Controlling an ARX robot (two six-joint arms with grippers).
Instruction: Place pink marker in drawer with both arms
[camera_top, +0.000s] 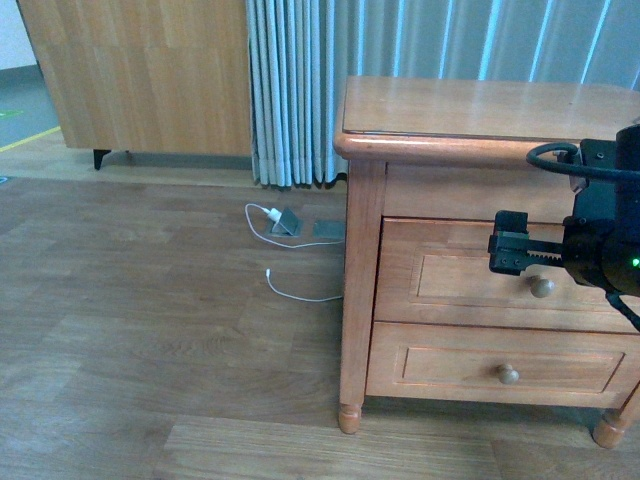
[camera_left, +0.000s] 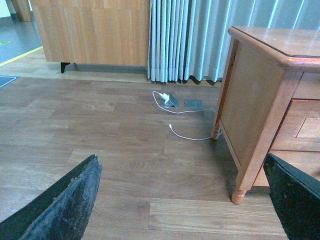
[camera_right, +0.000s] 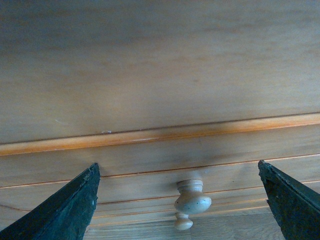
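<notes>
Honey wood drawer (camera_top: 470, 275) shut; right gripper (camera_right: 180, 200) gapes empty before its knob (camera_right: 192, 196). Left gripper (camera_left: 185, 200) hangs open, empty too. A misaligned closing could slip off that round knob.

Wood floor (camera_top: 150, 330) w/ nightstand (camera_top: 480, 110), white cable (camera_top: 290, 290), grey box (camera_top: 285, 222).

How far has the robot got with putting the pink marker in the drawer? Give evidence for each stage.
Done: nothing yet; the upper drawer sits closed. In hand: the right gripper, jaws open, is lined up near the drawer's knob, not gripping it. Left: open the drawer, fetch the marker, unseen in any view, and drop it in. The left gripper is open and empty.
</notes>
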